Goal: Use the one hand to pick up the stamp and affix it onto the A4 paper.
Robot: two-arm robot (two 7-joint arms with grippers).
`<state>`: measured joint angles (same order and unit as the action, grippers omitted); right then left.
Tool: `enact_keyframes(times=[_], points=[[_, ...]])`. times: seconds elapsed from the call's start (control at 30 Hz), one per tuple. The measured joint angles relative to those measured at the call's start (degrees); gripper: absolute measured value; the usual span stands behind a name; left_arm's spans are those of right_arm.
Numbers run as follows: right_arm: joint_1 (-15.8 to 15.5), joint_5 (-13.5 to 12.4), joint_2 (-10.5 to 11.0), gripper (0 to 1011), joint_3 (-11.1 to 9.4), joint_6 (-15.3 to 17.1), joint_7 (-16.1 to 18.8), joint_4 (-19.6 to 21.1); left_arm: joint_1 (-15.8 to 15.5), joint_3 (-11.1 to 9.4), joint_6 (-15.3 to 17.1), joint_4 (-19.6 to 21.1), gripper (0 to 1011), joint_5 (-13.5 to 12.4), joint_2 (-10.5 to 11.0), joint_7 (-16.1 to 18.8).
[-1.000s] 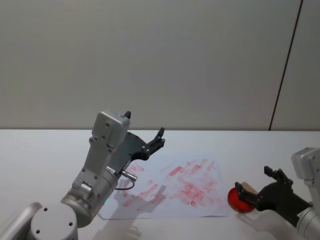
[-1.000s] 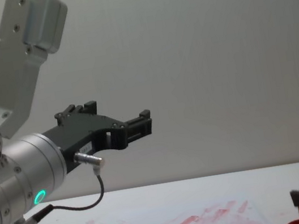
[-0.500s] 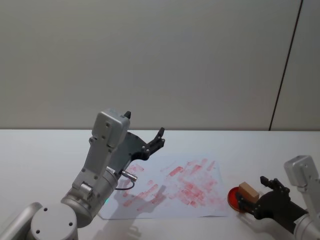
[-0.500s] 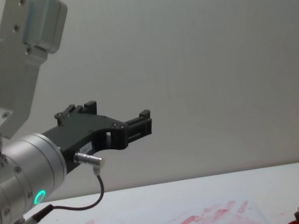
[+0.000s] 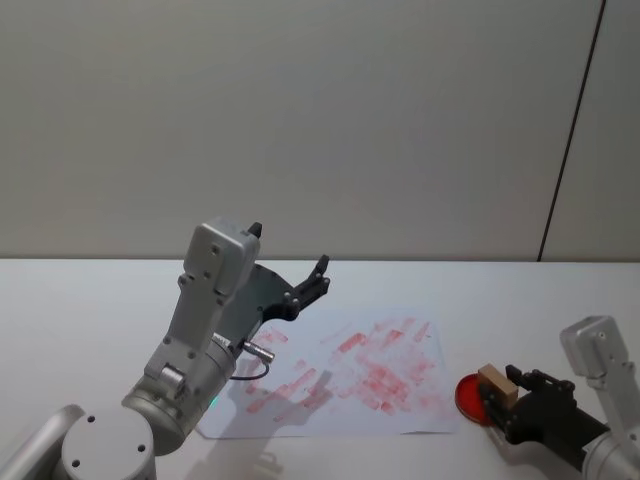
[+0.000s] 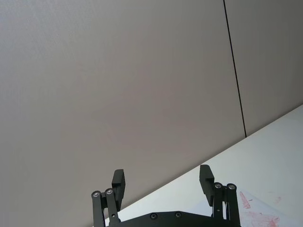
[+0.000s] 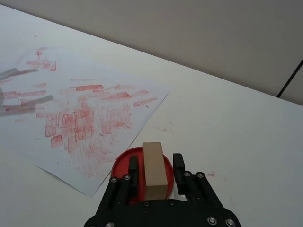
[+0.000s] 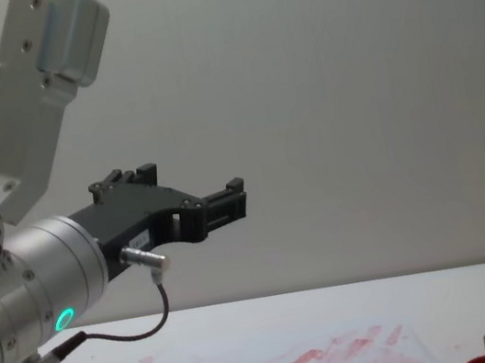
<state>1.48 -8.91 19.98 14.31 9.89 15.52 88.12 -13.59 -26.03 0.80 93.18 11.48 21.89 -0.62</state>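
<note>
The black two-fingered right gripper (image 7: 156, 160) is closing on the pale tan rectangular wooden stamp (image 7: 155, 166) between its fingers, a red round pad (image 7: 120, 165) beneath them (left gripper (image 6: 161, 172) raised, fingers spread).

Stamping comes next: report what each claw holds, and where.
Right claw straddles two opposite sides of the stamp as it stands on the red pad; a firm grip cannot be told. Left claw, raised and open, holds nothing.

L pincer (image 6: 162, 173) raised, fingers apart (idle); R pincer (image 7: 156, 161) low, fingers narrowed.
</note>
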Motion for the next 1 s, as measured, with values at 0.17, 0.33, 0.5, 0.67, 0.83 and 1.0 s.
enact_keyframes(times=[0.17, 0.33, 0.5, 0.67, 0.83, 1.0], points=[[0.17, 0.12, -0.18, 311, 0.08, 0.01, 0.00, -0.37, 0.00, 0.00, 0.00, 0.00, 1002, 0.00, 0.00, 0.00], [0.33, 0.21, -0.36, 216, 0.17, -0.17, -0.08, -0.66, 0.00, 0.00, 0.00, 0.00, 1002, 0.00, 0.00, 0.00], [0.41, 0.32, -0.51, 217, 0.23, -0.71, -0.22, -0.65, 0.00, 0.00, 0.00, 0.00, 1003, 0.00, 0.00, 0.00], [0.52, 0.46, -0.70, 217, 0.34, -1.54, -0.30, -0.02, 0.00, 0.00, 0.00, 0.00, 1002, 0.00, 0.00, -0.01], [0.94, 0.66, -1.29, 217, 0.72, -2.62, -0.10, 1.33, 0.00, 0.00, 0.00, 0.00, 1002, 0.00, 0.00, -0.01], [1.58, 0.83, -2.12, 217, 1.22, -3.10, 0.31, 2.03, 0.00, 0.00, 0.00, 0.00, 1002, 0.00, 0.00, 0.00]])
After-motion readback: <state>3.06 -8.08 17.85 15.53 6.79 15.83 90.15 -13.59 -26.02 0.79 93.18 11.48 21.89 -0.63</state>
